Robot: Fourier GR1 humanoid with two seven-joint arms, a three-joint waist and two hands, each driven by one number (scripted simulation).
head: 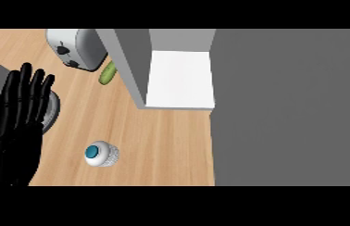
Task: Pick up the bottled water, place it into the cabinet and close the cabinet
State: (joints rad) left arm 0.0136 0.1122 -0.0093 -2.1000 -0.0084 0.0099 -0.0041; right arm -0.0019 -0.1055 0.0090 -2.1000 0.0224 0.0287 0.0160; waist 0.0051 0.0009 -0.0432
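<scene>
nothing of the task looks done yet. the bottled water [102,154] stands upright on the wooden desk [164,146], seen from above as a white round with a teal cap, well apart from any hand. the right hand [24,114] rests at the view's left edge, fingers straight and holding nothing; the left hand is not in view. the cabinet [179,77] stands open, its white shelf bare — picking, placing and closing all remain. a toaster [77,48] and a cucumber [108,74] lie beside it.
</scene>
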